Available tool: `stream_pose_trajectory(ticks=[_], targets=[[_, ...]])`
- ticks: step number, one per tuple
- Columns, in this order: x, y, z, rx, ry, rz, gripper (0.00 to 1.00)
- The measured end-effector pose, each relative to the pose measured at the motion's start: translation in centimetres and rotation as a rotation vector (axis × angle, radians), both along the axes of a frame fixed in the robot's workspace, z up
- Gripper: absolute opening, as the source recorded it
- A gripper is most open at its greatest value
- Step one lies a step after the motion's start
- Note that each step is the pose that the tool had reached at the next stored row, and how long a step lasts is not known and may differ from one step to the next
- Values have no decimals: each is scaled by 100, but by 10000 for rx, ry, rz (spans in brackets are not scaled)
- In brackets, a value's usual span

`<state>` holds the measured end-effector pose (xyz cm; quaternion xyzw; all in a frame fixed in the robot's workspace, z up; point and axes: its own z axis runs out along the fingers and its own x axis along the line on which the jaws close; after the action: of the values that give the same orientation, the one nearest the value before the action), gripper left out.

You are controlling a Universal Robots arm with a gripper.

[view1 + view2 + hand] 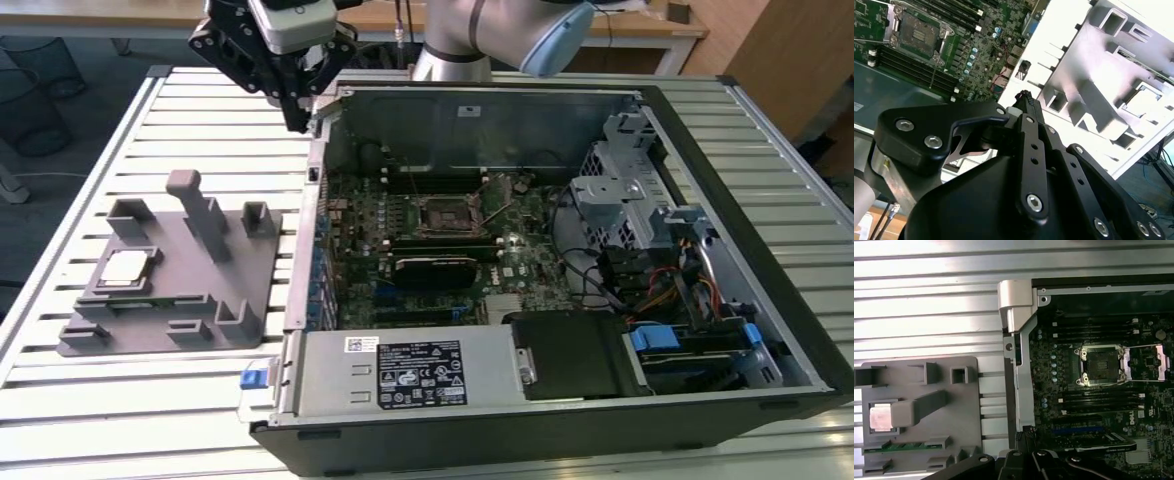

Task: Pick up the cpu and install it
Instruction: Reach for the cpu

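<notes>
Fingers (296, 105) hang point-down in the exterior view, near the far corner of the open computer case (400, 440) on the exterior view's left, above the slatted bench (160, 400). They look drawn together, with nothing between them. Well apart from them, the cpu (124, 268) lies flat in a square pocket of the grey fixture tray (200, 330), silvery top up. Inside the case, the black-framed socket (447, 213) sits on the motherboard (360, 210).

In the second wrist view the fingers (1024, 100) meet in one narrow tip and hold nothing. Beyond the tip lie the case wall and the tray (1094, 95), washed pale, and the socket (919, 34) is off to one side.

In the first wrist view the dark tip of the fingers (1026, 431) shows against the case's edge, between tray (954, 405) and motherboard (1054, 405). The cpu (879, 417) rests in its pocket just beside a grey post of the tray. The socket (1101, 365) stands open, its metal plate swung aside.
</notes>
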<state>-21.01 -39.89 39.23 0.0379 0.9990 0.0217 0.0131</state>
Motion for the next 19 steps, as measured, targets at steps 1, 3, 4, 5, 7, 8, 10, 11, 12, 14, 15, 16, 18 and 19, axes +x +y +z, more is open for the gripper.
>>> stream_pose_trajectory(ticks=[1,3,4,5,7,8,10,11,12,14,15,16,18,19], targets=[[-15,0,0,0,0,0,11],[-50,0,0,0,0,0,11],[-68,0,0,0,-1,1,11],[-87,0,0,0,0,0,11],[-130,0,-1,0,0,0,11],[-148,0,-3,0,0,-1,11],[-190,-2,-6,-1,1,-1,11],[-212,-4,-8,-1,2,0,11],[-233,-8,-10,-1,2,0,11],[-259,-22,-17,0,12,0,11],[-270,-31,-21,1,20,1,11],[-277,-42,-24,1,34,1,11],[-288,-74,-32,0,141,-1,11],[-293,-90,-35,0,216,-1,11]])
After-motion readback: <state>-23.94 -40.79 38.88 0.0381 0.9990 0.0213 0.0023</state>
